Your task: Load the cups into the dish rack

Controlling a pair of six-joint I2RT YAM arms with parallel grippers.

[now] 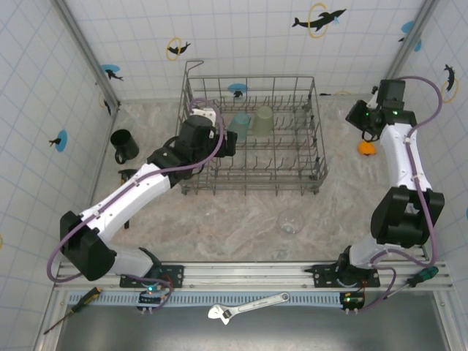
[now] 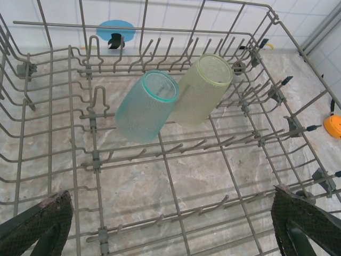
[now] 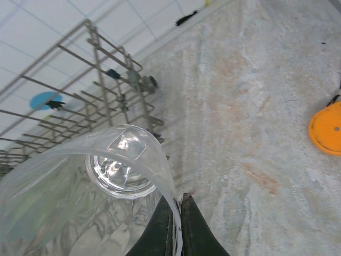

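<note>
- dish rack [image 1: 248, 186]: grey wire basket, mid-table, near the back wall.
- left gripper [image 2: 173, 216]: jaws spread wide with nothing between them, high over the rack.
- teal tumbler [image 2: 145, 105] and pale green tumbler [image 2: 205, 89]: tilted on the tines, leaning together, ahead of the left gripper and apart from it.
- right gripper [image 3: 177, 226]: fingers pinched on the rim of a clear tumbler [image 3: 106, 176], beside the rack's right side.
- second clear tumbler [image 1: 290, 223]: on the table, in front of the rack.
- black mug [image 1: 124, 145]: on the table, left of the rack.

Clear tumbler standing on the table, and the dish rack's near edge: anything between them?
No, the stretch is bare tabletop. The top view shows nothing between the clear tumbler and the dish rack.
</note>
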